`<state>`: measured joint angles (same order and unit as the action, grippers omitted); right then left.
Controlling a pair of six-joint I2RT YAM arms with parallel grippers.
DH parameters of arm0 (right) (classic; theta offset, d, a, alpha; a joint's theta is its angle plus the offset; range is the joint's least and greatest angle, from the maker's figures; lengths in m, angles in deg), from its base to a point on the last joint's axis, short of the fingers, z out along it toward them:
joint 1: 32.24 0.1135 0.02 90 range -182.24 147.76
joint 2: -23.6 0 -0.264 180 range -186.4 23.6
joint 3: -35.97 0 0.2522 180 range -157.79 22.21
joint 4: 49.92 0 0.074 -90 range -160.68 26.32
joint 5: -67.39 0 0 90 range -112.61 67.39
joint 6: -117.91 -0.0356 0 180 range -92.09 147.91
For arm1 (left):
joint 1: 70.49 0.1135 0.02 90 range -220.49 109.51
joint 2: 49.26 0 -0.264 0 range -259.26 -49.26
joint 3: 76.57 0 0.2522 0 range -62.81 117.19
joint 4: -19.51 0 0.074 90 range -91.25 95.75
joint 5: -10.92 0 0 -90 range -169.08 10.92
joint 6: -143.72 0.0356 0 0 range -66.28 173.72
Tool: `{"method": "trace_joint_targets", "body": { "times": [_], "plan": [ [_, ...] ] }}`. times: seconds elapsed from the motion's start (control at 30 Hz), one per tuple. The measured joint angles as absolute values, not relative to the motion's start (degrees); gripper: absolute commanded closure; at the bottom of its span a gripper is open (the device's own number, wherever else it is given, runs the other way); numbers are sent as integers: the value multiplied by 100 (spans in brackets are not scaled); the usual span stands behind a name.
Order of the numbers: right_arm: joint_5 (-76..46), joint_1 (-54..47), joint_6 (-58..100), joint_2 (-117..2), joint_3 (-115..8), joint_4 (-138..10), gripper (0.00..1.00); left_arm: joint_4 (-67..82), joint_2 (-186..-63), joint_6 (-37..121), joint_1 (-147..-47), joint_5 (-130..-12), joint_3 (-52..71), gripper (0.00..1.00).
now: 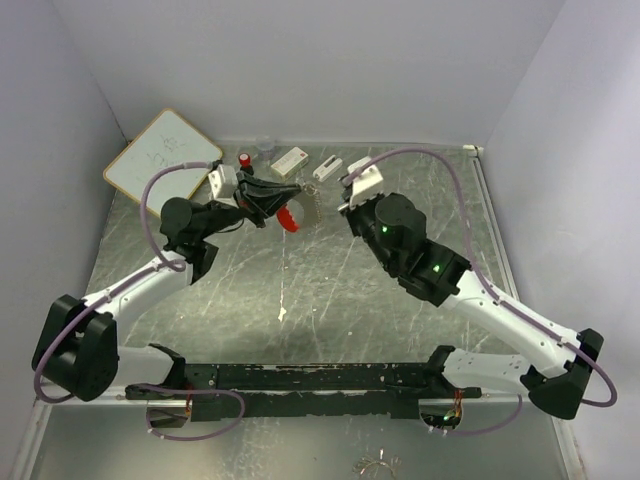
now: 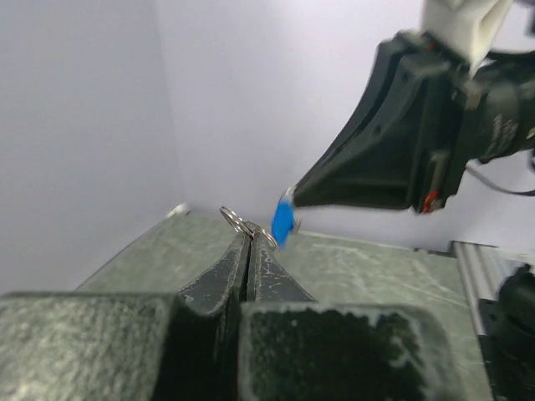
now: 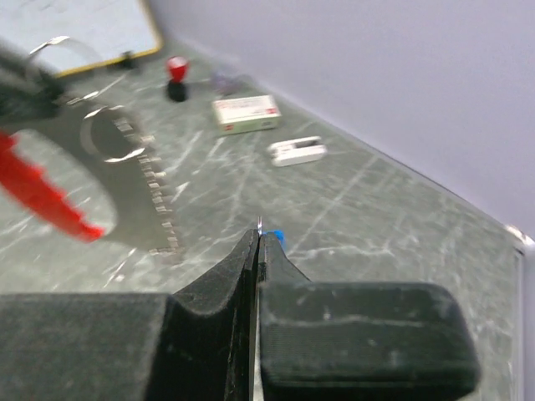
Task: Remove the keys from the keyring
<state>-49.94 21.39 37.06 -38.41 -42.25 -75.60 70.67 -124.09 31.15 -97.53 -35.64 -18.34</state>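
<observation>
The white rectangular whiteboard with a wooden frame (image 1: 162, 155), at 11 o'clock in the top view, carries faint grey marks too pale to read. The white rectangular block with red print (image 3: 245, 113) has lettering on its top face, blurred beyond reading. The plainer, smaller white block (image 3: 297, 150) lies near it at its 4 o'clock. A small bottle with a red cap on a black base (image 3: 175, 71) stands at the printed block's 10 o'clock, near the whiteboard's corner.

The red curved carabiner-like keyring (image 1: 290, 217) hangs above the grey marbled metal table (image 1: 330, 300), just above the middle of the top view, between the two arms. The left gripper (image 2: 250, 238) has its fingers pressed together on the silvery metal ring (image 2: 232, 217), which pokes out at 12 o'clock from the tips. In the right wrist view the red loop sits at 9 o'clock, with a flat grey plate joined to it, its toothed edge running toward 5 o'clock.

The key with the bright blue plastic head (image 2: 284, 224) is just at 2 o'clock from the left fingertips, beside the ring; whether it touches the ring cannot be told. The right gripper (image 3: 258, 241) is clamped on it, fingers together, with a bit of blue showing at 1 o'clock at the tips. The other silvery keys are too small to make out.
</observation>
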Motion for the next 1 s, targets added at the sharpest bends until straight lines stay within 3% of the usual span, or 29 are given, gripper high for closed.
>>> {"method": "trace_joint_targets", "body": {
  "times": [0.23, 0.43, 1.0],
  "plan": [
    [-5298, 640, 2972, -4121, -4232, -7363, 100, 5094, -12333, 4149, -9753, -4784, -1843, 93],
    [-5068, -357, 2322, -4703, -4199, -7372, 100, 4270, -12588, 4413, -9762, -5405, -2083, 93],
    [-3573, -1566, 1334, -6265, -3358, -6904, 100, 5015, -14442, 4055, -9723, -5501, -2505, 93]
  ]
}}
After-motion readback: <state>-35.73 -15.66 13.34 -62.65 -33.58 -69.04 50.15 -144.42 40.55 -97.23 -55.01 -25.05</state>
